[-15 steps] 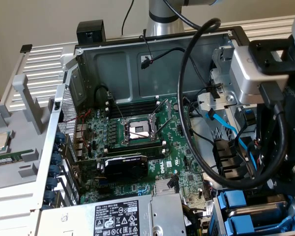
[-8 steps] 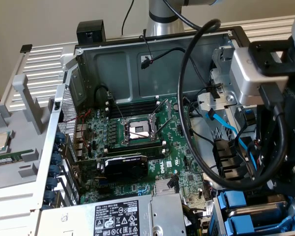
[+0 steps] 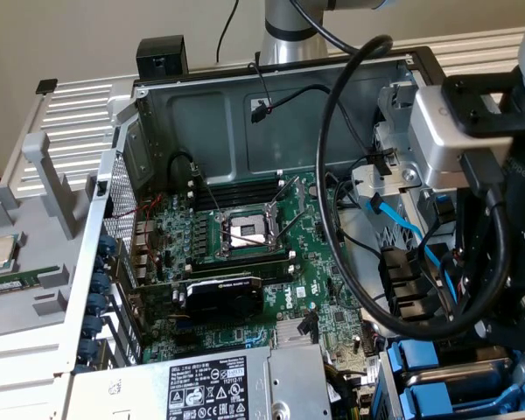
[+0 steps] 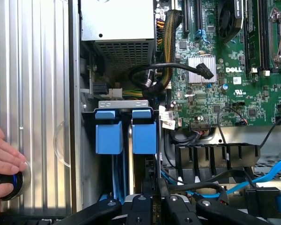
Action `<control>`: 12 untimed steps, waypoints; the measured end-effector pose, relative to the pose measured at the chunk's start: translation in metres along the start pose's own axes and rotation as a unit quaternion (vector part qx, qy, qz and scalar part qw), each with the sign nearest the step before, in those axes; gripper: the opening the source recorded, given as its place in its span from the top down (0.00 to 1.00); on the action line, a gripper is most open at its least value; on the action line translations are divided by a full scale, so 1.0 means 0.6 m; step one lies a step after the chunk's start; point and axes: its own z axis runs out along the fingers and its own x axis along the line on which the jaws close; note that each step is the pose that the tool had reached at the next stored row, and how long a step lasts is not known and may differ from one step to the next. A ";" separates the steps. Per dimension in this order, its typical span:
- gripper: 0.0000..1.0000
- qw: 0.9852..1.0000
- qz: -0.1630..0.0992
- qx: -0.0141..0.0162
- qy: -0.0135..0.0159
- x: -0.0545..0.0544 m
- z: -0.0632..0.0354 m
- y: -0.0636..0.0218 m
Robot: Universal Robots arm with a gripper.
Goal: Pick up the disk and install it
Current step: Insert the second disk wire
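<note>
The gripper is almost closed, empty, above the disk - blue-framed, edge-on - at the case's five o'clock.

Behind the bench we see a plain beige wall, evenly lit, with no strong shadows. The work surface is a ribbed aluminium table whose grooves run across its top. A thin black cable hangs down in front of the wall. We cannot see any floor.
</note>
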 end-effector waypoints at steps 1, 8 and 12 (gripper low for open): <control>0.84 1.000 0.000 0.000 0.000 0.000 0.000 0.000; 0.84 1.000 0.000 0.000 0.000 0.000 0.001 0.000; 0.84 1.000 0.000 0.000 0.000 0.000 0.001 0.000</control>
